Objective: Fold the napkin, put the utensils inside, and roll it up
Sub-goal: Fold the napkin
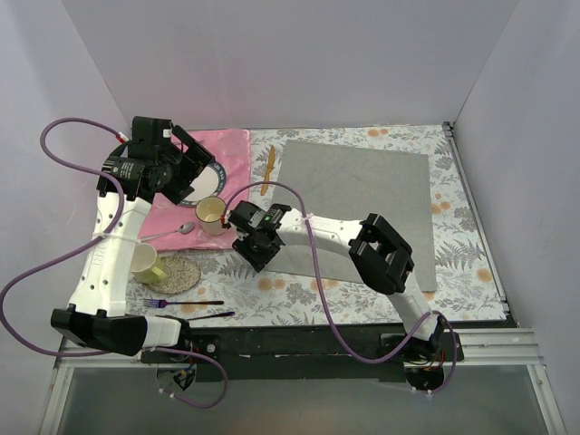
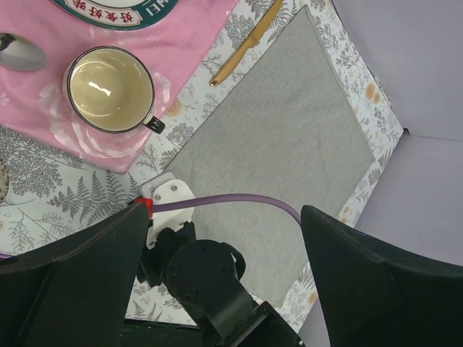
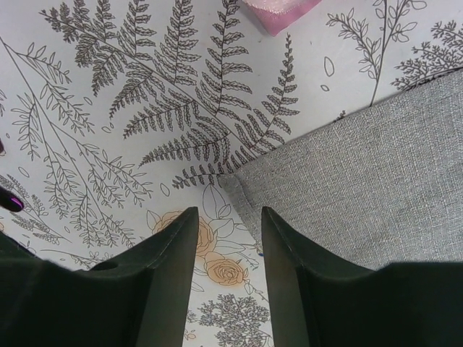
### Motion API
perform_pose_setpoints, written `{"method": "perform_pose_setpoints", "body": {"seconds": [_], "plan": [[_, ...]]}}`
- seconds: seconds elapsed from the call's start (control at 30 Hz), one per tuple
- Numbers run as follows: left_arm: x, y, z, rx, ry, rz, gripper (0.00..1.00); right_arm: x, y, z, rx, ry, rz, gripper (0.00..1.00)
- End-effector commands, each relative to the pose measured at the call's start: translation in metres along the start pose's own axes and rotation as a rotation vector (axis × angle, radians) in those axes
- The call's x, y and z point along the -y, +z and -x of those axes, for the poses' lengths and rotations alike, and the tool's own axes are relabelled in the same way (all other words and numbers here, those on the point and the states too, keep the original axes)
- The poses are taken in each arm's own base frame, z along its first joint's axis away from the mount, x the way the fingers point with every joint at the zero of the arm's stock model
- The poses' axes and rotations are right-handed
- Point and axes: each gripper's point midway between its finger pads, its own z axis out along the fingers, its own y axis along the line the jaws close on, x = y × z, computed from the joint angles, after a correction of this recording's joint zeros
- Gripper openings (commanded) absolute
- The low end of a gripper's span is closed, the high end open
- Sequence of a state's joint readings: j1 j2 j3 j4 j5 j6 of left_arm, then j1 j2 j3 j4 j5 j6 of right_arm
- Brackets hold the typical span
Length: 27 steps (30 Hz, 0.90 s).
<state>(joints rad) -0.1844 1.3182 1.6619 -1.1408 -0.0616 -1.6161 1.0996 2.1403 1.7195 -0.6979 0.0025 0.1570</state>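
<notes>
The grey napkin (image 1: 362,195) lies spread flat on the patterned table, right of centre. A slim orange wooden utensil (image 1: 269,169) rests just off its far left edge, also seen in the left wrist view as the utensil (image 2: 243,46) beside the napkin (image 2: 289,137). My right gripper (image 1: 248,246) is low at the napkin's near left corner. Its jaws are open, and the corner's hem (image 3: 249,195) sits just ahead of the gap of the right gripper (image 3: 230,217). My left gripper (image 1: 188,169) hangs open and empty high above the pink placemat (image 1: 217,159); from its own wrist camera the left gripper (image 2: 224,214) looks down on the right arm.
A cream cup (image 1: 213,215) and a spoon (image 1: 178,230) sit on the placemat's near end, with a plate (image 2: 116,10) further back. A green cup (image 1: 145,261), a round coaster (image 1: 178,270), a black-handled fork (image 1: 178,303) with purple tines and a black utensil (image 1: 196,315) lie front left.
</notes>
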Motion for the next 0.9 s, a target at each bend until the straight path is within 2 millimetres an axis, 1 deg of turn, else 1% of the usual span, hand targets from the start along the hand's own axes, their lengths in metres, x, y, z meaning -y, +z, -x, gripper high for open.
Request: {"method": "perform_pose_setpoints", "body": {"seconds": [0.0,0.2,0.37,0.4,0.43,0.5,0.57,0.6,0.63,0.67,0.73,0.77,0.8,0.83,0.87], "plan": [[0.003,-0.010,0.001,0.003,0.001,-0.041,0.86,-0.006,0.012,-0.001,0.000,-0.009,0.042,0.48],[0.003,-0.007,0.000,-0.006,0.007,-0.040,0.85,-0.005,0.023,-0.009,-0.025,-0.008,0.045,0.46],[0.003,-0.005,0.001,-0.007,0.011,-0.037,0.85,0.004,0.030,-0.013,-0.043,-0.003,0.003,0.44],[0.003,-0.006,0.002,-0.006,0.011,-0.040,0.85,0.003,0.032,-0.014,-0.049,0.001,0.001,0.43],[0.004,-0.005,0.002,-0.006,0.009,-0.040,0.85,0.010,0.031,-0.015,-0.055,0.010,-0.041,0.42],[0.003,-0.005,0.002,-0.008,0.008,-0.041,0.85,0.010,0.037,-0.023,-0.088,0.031,-0.048,0.39],[0.003,-0.005,0.002,-0.008,0.008,-0.041,0.85,0.016,0.041,-0.029,-0.117,0.046,-0.097,0.36],[0.003,-0.004,0.002,-0.008,0.007,-0.042,0.85,0.017,0.042,-0.032,-0.129,0.045,-0.112,0.31],[0.003,-0.004,0.003,-0.008,0.006,-0.041,0.85,0.025,0.042,-0.033,-0.130,0.048,-0.161,0.26],[0.003,-0.004,0.003,-0.008,0.006,-0.041,0.85,0.027,0.043,-0.037,-0.146,0.052,-0.179,0.23],[0.003,-0.003,0.002,-0.011,0.005,-0.042,0.85,0.034,0.041,-0.038,-0.145,0.062,-0.219,0.17],[0.002,-0.003,0.002,-0.011,0.004,-0.042,0.85,0.033,0.039,-0.037,-0.138,0.064,-0.220,0.15],[0.003,-0.002,0.002,-0.013,0.004,-0.042,0.85,0.033,0.038,-0.036,-0.131,0.060,-0.218,0.08],[0.003,-0.003,0.001,-0.014,0.002,-0.043,0.85,0.033,0.036,-0.035,-0.123,0.058,-0.216,0.04],[0.002,-0.002,0.001,-0.017,0.002,-0.042,0.85,0.031,0.029,-0.030,-0.099,0.055,-0.202,0.02]]}}
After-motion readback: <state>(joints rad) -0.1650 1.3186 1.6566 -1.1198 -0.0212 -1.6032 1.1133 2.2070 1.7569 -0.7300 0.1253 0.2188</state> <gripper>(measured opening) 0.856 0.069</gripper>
